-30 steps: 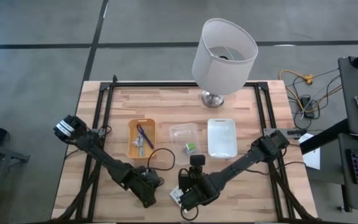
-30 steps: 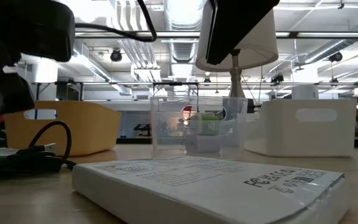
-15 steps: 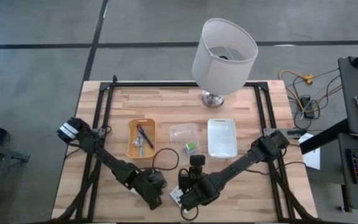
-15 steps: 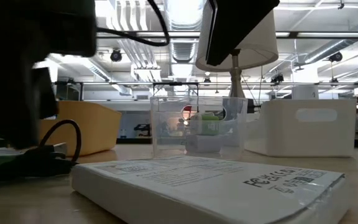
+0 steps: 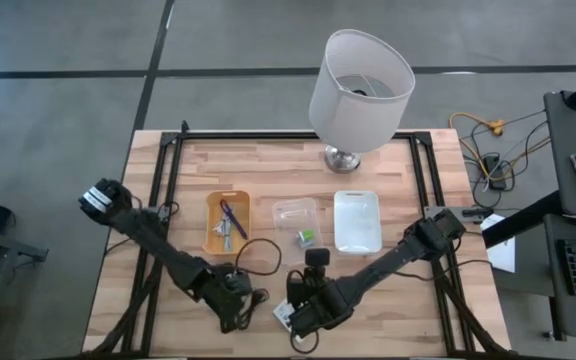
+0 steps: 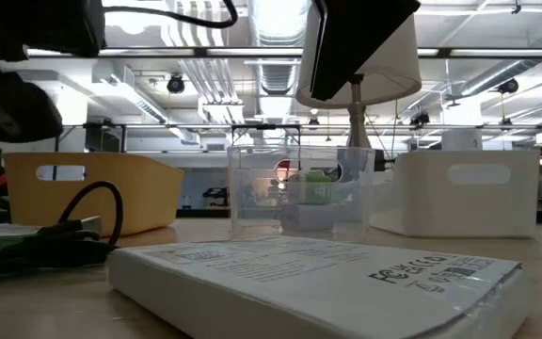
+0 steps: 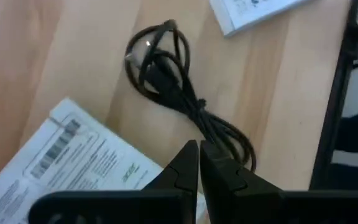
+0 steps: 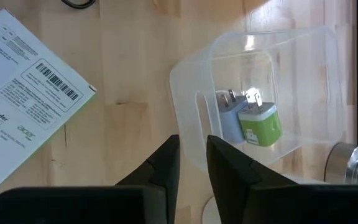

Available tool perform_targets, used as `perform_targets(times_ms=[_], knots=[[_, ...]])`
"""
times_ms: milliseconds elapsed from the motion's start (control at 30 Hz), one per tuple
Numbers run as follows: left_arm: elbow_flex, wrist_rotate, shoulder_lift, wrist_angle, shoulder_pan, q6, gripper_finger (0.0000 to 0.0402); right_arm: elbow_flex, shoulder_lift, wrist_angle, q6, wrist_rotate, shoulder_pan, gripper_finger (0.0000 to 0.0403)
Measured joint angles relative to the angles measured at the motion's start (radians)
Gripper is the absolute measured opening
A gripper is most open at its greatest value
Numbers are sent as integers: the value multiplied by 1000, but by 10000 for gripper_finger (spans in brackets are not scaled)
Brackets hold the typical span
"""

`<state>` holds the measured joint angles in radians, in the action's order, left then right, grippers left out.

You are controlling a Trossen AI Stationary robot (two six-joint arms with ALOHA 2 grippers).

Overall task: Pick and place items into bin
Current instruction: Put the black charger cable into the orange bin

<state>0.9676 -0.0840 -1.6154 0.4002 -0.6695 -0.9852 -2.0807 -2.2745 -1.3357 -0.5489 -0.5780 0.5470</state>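
A thin black cable (image 7: 163,71) lies coiled on the table, also seen in the low view (image 6: 55,250). My left gripper (image 7: 199,149) hovers above the cable's near end with its fingers shut, over a white label card (image 7: 73,162). My right gripper (image 8: 192,149) is mostly shut above the table, beside a second white label card (image 8: 23,106) (image 6: 299,282). The green-and-white block (image 8: 260,124) lies in a clear bin (image 5: 295,213). The purple-black stick (image 5: 231,215) and a small clip (image 5: 226,232) lie in a yellow bin (image 5: 212,225).
A white bin (image 5: 357,222) stands to the right of the clear bin. A lamp (image 5: 360,75) with a white shade stands at the far edge, on a metal base (image 5: 342,158). A grey plug adapter (image 8: 229,118) sits beside the green block. Black frame rails run along the table's left and right sides.
My left gripper swung a little toward the right, then came back left and rose off the table. The cable's upright loop shifted slightly to the right in the low view. My right arm kept still.
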Motion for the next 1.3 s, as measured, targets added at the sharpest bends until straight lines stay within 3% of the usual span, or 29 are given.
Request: perform_targets(times_ms=[233, 600, 967, 1100, 1300], knots=[[-7, 1, -75, -111, 3, 60, 0, 11, 1, 7, 7, 0, -8, 68], [-8, 30, -107, -118, 12, 84, 0, 18, 1, 7, 10, 0, -13, 68], [-1, 26, -209, -388, 96, 163, 0, 21, 1, 8, 27, 0, -15, 68], [1, 22, -157, -357, 116, 176, 0, 21, 1, 11, 29, 1, -15, 68], [-2, 0, 35, -224, 69, 209, 0, 20, 1, 70, 82, 2, -15, 68]])
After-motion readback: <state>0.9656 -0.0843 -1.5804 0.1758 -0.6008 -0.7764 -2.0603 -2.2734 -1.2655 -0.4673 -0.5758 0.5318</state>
